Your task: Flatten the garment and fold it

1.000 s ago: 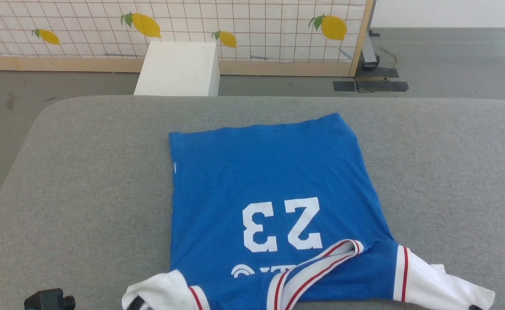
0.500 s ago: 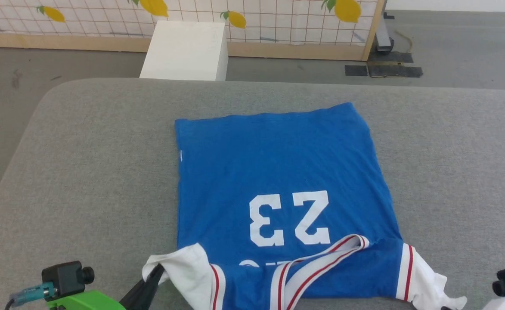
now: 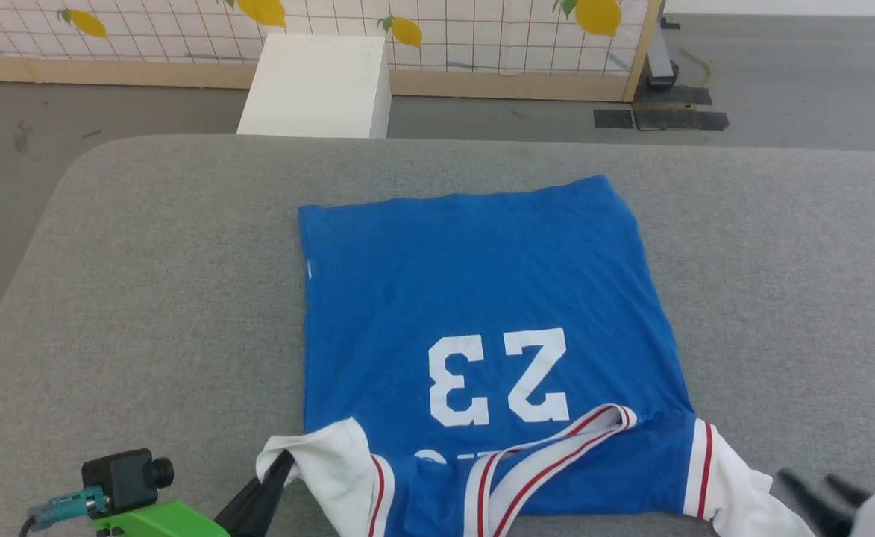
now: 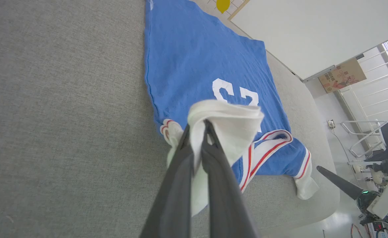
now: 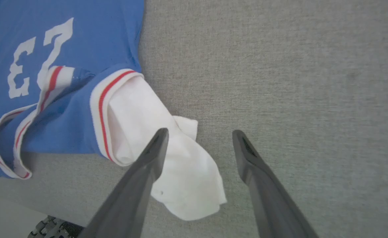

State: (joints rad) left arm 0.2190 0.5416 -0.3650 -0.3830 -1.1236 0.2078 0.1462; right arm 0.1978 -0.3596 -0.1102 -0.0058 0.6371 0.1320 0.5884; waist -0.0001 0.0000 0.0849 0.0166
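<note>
The garment point(image 3: 482, 283) is a royal-blue T-shirt with a white "23", spread on the grey padded table point(image 3: 146, 261) with its striped neckband nearest me. My left gripper point(image 3: 280, 466) is shut on the left white sleeve point(image 4: 233, 122), which it holds bunched and raised off the table, as the left wrist view point(image 4: 197, 127) shows. My right gripper point(image 5: 200, 134) is open just above the right white sleeve point(image 5: 180, 165), which lies crumpled on the table. One finger point(image 5: 157, 145) hangs over that sleeve. In the head view the right gripper point(image 3: 817, 485) is blurred at the lower right.
Beyond the table's far edge stand a white box point(image 3: 316, 86) and a lemon-print screen point(image 3: 444, 30) on the grey floor. Bare grey padding lies on both sides of the shirt. The table's near edge runs close below the sleeves.
The right gripper's fingers have come apart and now show at the lower right of the head view, with the right sleeve loose on the table. The left gripper keeps its hold. The camera tilted down earlier.
</note>
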